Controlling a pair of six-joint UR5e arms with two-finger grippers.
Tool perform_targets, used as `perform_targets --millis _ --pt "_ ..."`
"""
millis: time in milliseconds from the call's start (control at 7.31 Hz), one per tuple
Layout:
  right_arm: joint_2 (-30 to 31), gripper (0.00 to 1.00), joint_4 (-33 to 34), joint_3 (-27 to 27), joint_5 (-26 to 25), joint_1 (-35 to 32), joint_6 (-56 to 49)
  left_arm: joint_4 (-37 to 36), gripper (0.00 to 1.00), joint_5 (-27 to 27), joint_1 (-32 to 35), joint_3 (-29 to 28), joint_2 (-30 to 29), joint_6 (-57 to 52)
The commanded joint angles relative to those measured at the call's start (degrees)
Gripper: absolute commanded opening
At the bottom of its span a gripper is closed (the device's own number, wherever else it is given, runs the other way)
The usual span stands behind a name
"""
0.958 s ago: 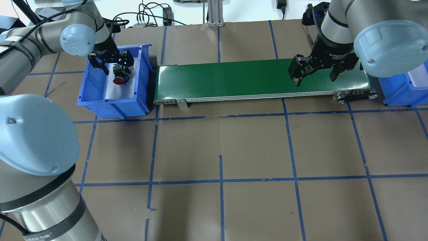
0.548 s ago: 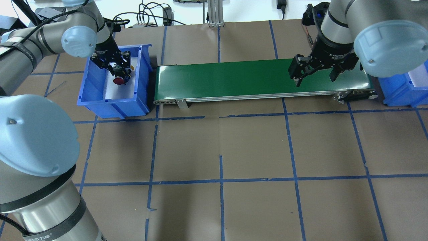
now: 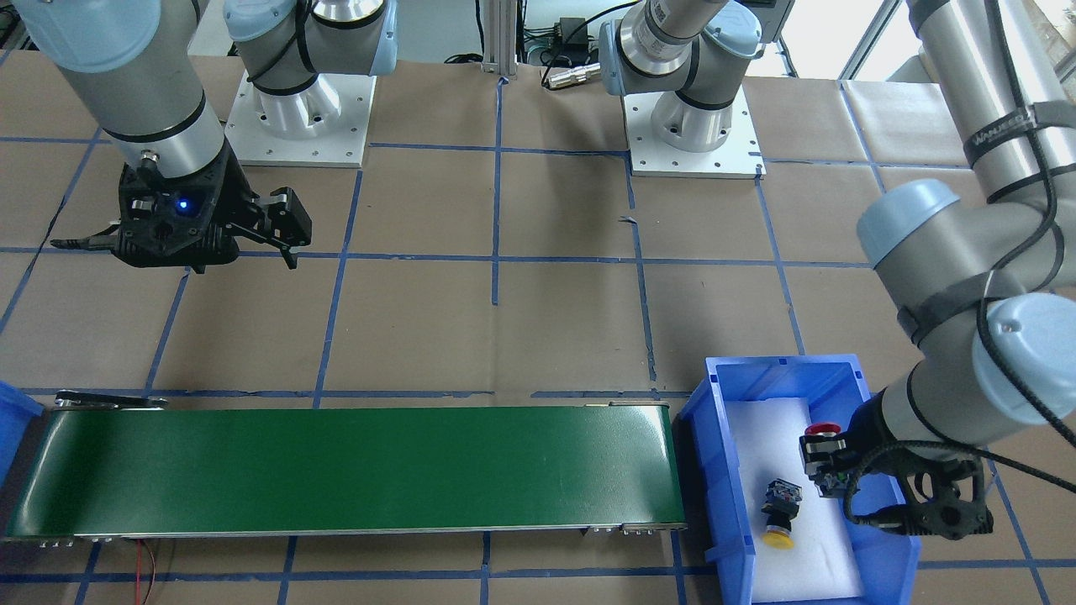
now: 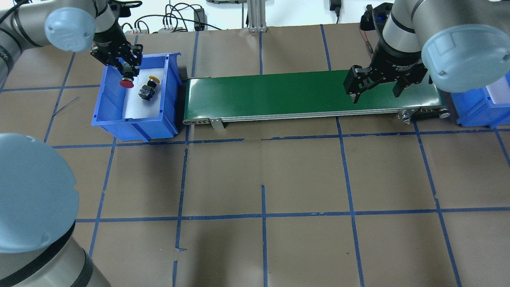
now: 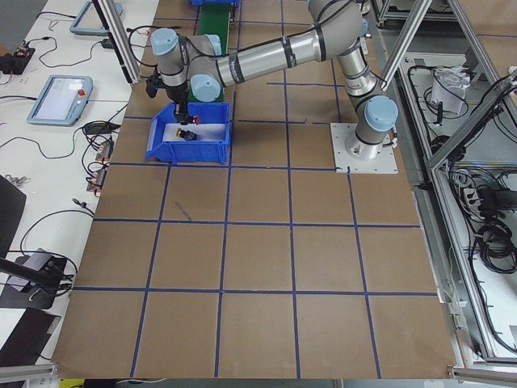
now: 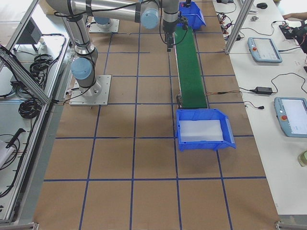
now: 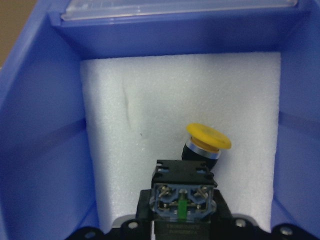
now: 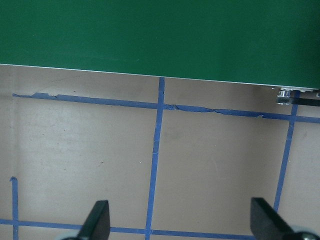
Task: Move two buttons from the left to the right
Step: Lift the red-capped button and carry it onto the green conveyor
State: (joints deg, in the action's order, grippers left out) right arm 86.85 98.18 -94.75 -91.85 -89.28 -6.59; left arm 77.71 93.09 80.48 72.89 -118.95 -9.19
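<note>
My left gripper (image 4: 127, 74) is shut on the red button (image 4: 126, 83) and holds it raised over the blue bin (image 4: 135, 124), near its far left side. It also shows in the front view (image 3: 828, 470), with the red cap (image 3: 822, 431) pointing up the frame. In the left wrist view the held button's block body (image 7: 182, 199) fills the bottom centre. The yellow button (image 4: 149, 88) lies tilted on the bin's white foam, also in the front view (image 3: 780, 514) and the left wrist view (image 7: 207, 140). My right gripper (image 4: 376, 95) is open and empty above the table paper beside the green conveyor belt (image 4: 279, 93).
The conveyor (image 3: 336, 470) runs between the left bin (image 3: 731, 395) and a second blue bin (image 4: 478, 107) with white foam at its right end, also seen in the right side view (image 6: 201, 129). Brown table paper with blue tape lines (image 8: 155, 150) lies under the right gripper.
My left gripper has risen with the red button in it, which uncovers the yellow button on the foam. The right arm has not moved.
</note>
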Motion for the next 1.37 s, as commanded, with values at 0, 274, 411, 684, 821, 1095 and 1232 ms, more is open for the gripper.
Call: perform_targets --millis 0,274,411,684,821,1095,1232 --pt "0.0 1.00 0.0 0.0 0.0 0.0 0.0 6.2 0.05 0.0 3.3 0.1 7.8 5.0" --pt "0.0 1.00 0.0 0.0 0.0 0.1 0.0 4.7 0.05 0.1 11.8 0.1 7.6 18.3" --pt "0.0 1.00 0.0 0.0 0.0 0.0 0.0 0.5 0.05 0.1 14.5 0.6 5.5 20.1" --pt "0.0 1.00 0.0 0.0 0.0 0.0 0.0 -6.0 0.05 -0.3 15.9 0.6 -1.4 22.0" --pt "0.0 1.00 0.0 0.0 0.0 0.1 0.0 -9.5 0.05 -0.3 17.7 0.6 -4.2 22.3" --pt "0.0 1.00 0.0 0.0 0.0 0.0 0.0 -15.6 0.06 0.0 20.6 0.2 -9.7 23.0" --pt "0.0 1.00 0.0 0.0 0.0 0.0 0.0 -15.7 0.75 0.2 20.6 0.4 -9.8 23.6"
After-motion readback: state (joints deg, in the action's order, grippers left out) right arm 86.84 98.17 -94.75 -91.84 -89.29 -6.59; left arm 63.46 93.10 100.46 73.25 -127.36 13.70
